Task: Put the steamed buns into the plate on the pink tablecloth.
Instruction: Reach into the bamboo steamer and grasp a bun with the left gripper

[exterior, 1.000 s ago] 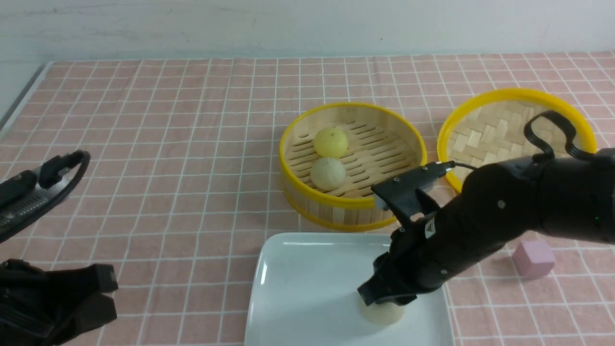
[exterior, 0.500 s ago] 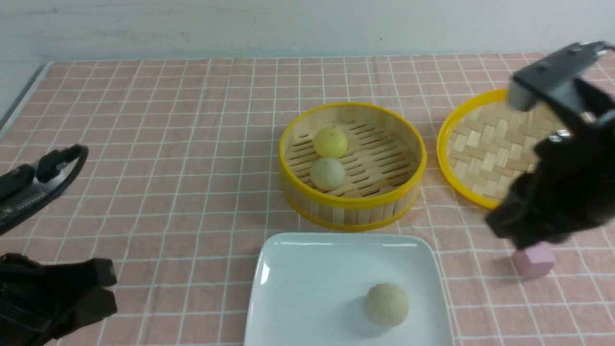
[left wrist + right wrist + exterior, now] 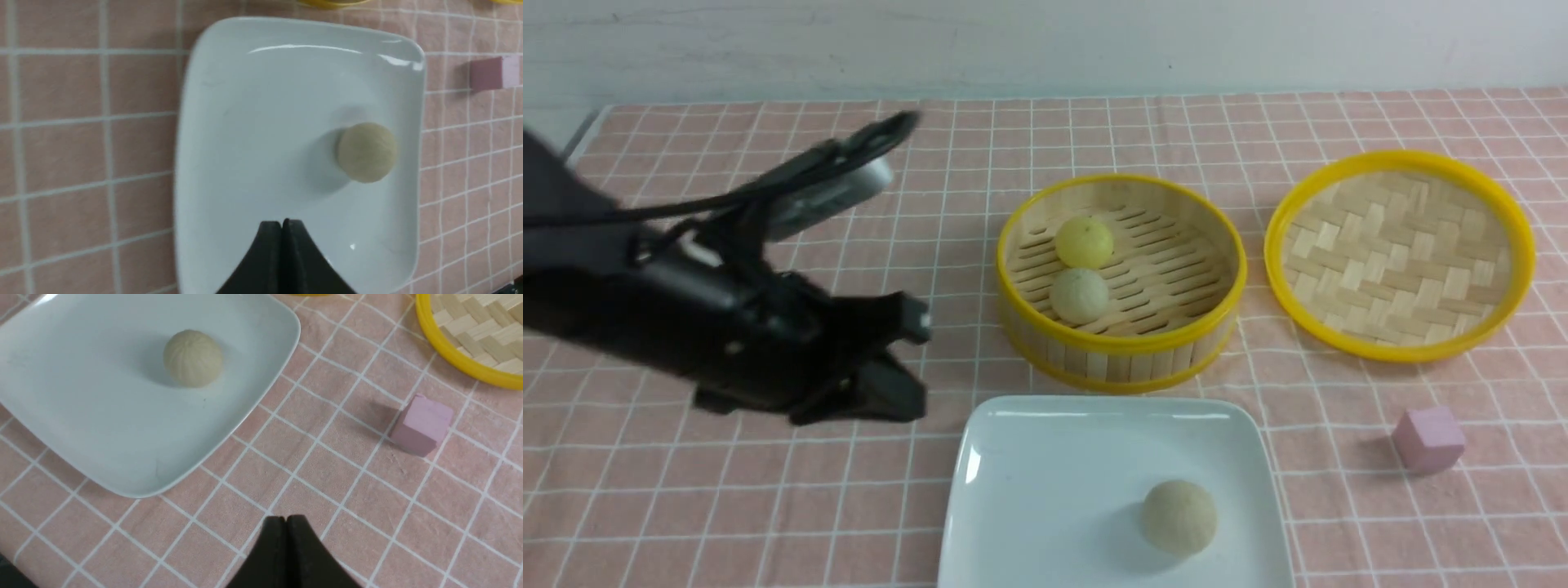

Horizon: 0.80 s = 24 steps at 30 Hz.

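Note:
One pale beige steamed bun lies in the white square plate on the pink tablecloth. A yellow bun and another beige bun sit in the bamboo steamer basket behind the plate. My left arm reaches in just left of the plate. In the left wrist view my left gripper is shut and empty, with the plate and its bun beyond it. My right gripper is shut and empty over bare cloth near the plate's corner; the front view does not show it.
The woven bamboo lid lies upside down at the right, beside the steamer. A small pink cube sits on the cloth right of the plate. The table's left edge shows at the far left.
My right gripper let go of the beige bun in the plate, pulled away to the right out of the front view and shut. My left arm swung up from the lower left toward the plate.

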Motion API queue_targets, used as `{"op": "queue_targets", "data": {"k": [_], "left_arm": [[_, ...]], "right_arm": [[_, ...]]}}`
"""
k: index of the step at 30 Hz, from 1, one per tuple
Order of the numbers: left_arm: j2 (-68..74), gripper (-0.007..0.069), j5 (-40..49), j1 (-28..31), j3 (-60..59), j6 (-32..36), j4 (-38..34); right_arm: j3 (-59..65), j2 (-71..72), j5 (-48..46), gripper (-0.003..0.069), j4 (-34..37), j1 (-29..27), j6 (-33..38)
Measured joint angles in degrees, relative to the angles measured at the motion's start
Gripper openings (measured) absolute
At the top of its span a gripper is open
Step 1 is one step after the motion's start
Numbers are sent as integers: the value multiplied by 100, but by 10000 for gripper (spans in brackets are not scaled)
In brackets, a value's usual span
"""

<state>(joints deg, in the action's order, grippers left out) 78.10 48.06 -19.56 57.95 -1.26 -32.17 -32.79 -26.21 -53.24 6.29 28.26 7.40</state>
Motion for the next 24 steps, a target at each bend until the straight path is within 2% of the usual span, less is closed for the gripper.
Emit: {"op": "queue_targets", "data": {"k": [2,6,9,10,12,19,24], "left_arm": [[324,31,-116,-227,326,-214,124],[1541,138,-208,-716,1678,-968,790],[2276,244,-191,-884,2539,-1125,1195],[2276,244,-191,-891,2539,-1125,1220],[2924,330,-191,-975,3297,-1157,1532],[3907,367,-321,-984,4292,-1157,2411],[4237,339,-563,-984,4389,-1132,2401]], "right_arm": [[171,114,115,-10,0,0,0],[483,249,307,-8,0,0,0],[501,249,438,-6,0,0,0],[501,249,452,-6,0,0,0],[501,249,474,-5,0,0,0],[519,251,481,0,0,0,0],[519,262,481,1,0,0,0]]}}
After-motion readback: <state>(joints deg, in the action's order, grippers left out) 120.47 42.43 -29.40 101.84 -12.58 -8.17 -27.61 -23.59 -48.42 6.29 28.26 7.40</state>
